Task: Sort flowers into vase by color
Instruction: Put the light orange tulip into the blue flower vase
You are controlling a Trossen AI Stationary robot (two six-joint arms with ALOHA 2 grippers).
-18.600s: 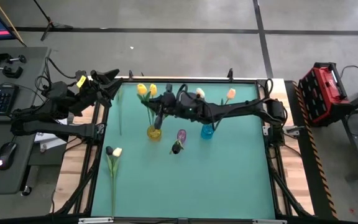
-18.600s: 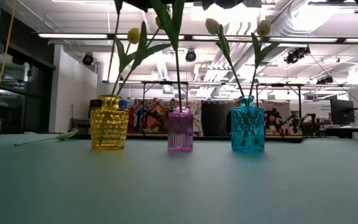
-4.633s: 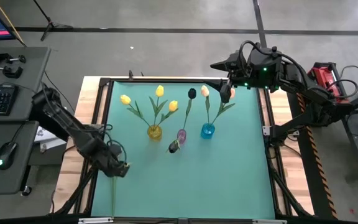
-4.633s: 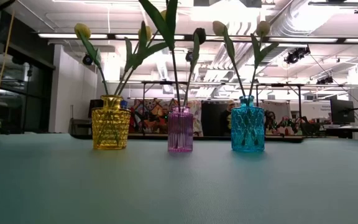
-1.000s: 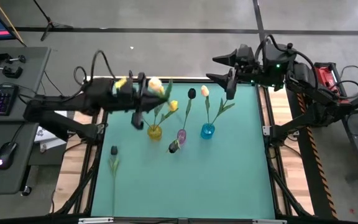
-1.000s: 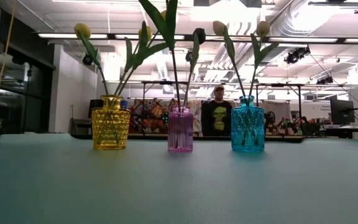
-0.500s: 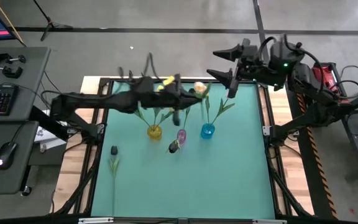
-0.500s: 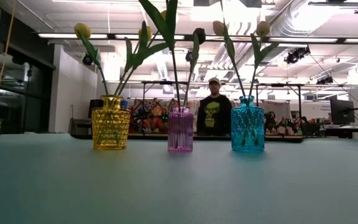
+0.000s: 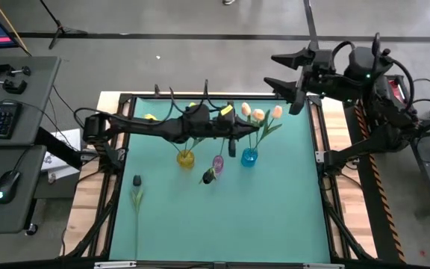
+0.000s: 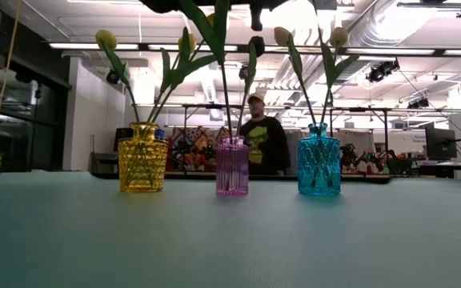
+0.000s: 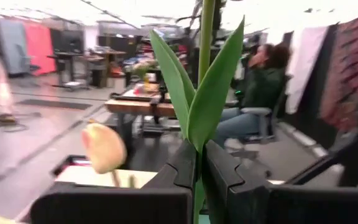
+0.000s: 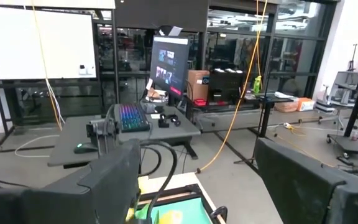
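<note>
Near table's (image 9: 275, 217) left edge, one purple tulip (image 9: 136, 193) lying flat. Mid-table toward far edge, left gripper (image 11: 201, 163) clamped on a tulip stem (image 11: 206, 37) above the vases (image 9: 217, 162). Beyond far right corner, right gripper (image 9: 291, 71) spread apart, raised.

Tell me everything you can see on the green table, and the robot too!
Vases: three; yellow vase, purple vase, blue vase; in a row on the table.
Yellow tulips: at least two, in the yellow vase.
Dark tulip: one, in the purple vase.
Peach tulips: two, in the blue vase.
Lying tulip: one, dark head, near the table's left edge.
Person: one, in the room behind the vases.
Left gripper: above the vases, shut on a green stem.
Right gripper: open, raised over the far right corner.
</note>
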